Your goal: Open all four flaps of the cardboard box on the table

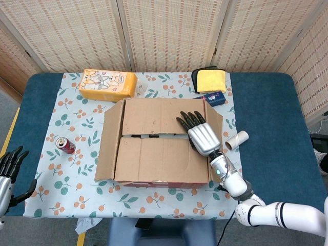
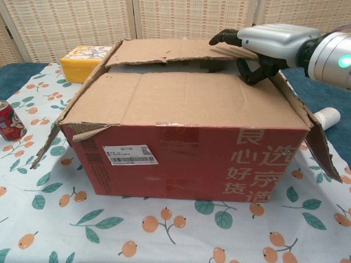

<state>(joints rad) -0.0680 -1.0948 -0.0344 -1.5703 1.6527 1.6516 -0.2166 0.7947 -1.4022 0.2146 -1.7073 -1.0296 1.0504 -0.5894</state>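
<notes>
Left hand [image 1: 9,171] at the near left edge of the counter [image 1: 266,128], as I see it from the head view: fingers spread, holding nothing, hanging off the blue surface. Soda can [image 1: 65,145] stands upright on the patterned cloth [image 1: 77,123], between that hand and the box. Yellow carton [image 1: 108,84] lies further back, beyond the box's far left corner.

Cardboard box [image 2: 186,148] sits mid-counter, red-printed front toward me in the chest view. Left side flap [image 1: 109,138] and right side flap [image 1: 216,123] are both folded outward. Near long flap [image 1: 161,160] lies flat over the opening. Far long flap [image 1: 161,116] is lifted a little at its free edge, with a dark gap showing between the two.

Right hand [image 1: 201,132] is over the box's right end. Its upper fingers [image 2: 225,37] lie along the top of the far flap; the chest view shows the thumb hooked under that flap's edge, so I read it as pinching the flap.

Right of the hand: a white roll [image 1: 236,139] lying on the cloth, just beside the right flap. Behind the hand, a small blue packet [image 1: 213,98] and a folded yellow cloth [image 1: 210,79] on a black pouch.
</notes>
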